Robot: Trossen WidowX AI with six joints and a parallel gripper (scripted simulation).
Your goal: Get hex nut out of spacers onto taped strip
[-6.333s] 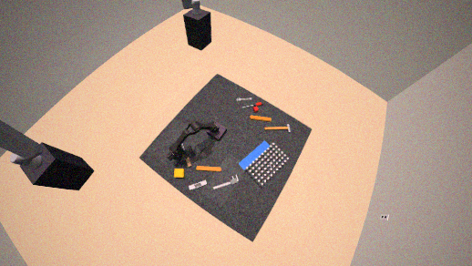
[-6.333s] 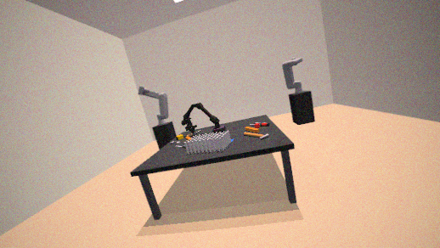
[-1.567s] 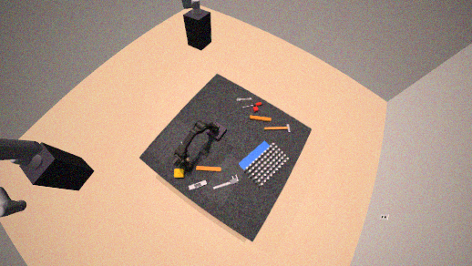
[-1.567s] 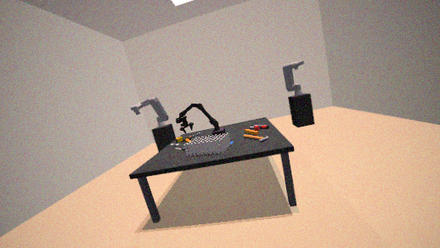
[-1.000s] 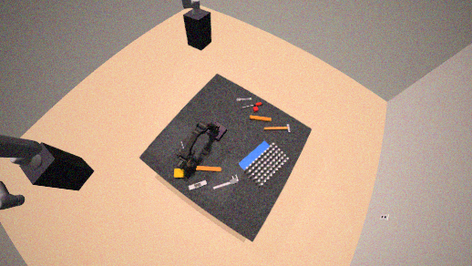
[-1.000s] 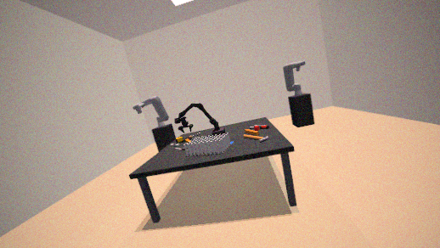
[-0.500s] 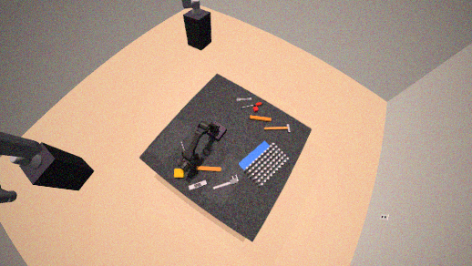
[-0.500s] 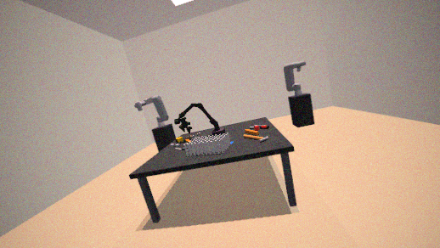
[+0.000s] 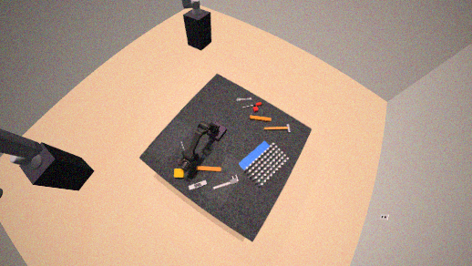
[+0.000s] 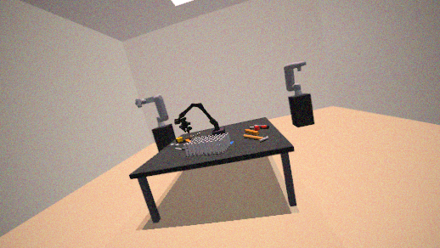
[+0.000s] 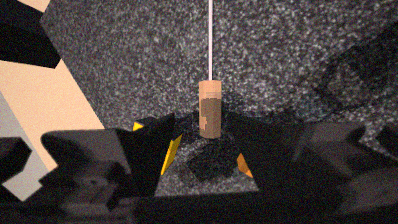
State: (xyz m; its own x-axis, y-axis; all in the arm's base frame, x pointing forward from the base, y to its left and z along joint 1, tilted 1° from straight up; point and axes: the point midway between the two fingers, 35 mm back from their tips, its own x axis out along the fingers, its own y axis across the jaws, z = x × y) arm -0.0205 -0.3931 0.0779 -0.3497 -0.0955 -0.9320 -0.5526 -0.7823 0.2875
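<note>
The metal spacers (image 9: 268, 165) (image 10: 206, 146) stand in rows at the table's right side in the top view. The blue taped strip (image 9: 253, 156) (image 10: 232, 143) lies along their near side. The nut cannot be made out. A tool with a brown handle (image 11: 210, 107) and a long thin straight shaft (image 11: 210, 40) (image 9: 182, 147) lies on the table; whether its tip is hooked is out of the wrist view. My gripper (image 9: 190, 172) (image 10: 188, 130) (image 11: 201, 116) is partly open, low over this tool, with the handle between its fingers and no grip visible.
A yellow block (image 9: 179, 173) (image 10: 179, 139) and an orange bar (image 9: 210, 168) are close beside the gripper. A pale flat piece (image 9: 198, 185) and a grey wrench-like tool (image 9: 226, 183) lie near the table edge. A hammer (image 9: 276, 127), another orange bar (image 9: 261, 118) and red-handled tools lie across the table.
</note>
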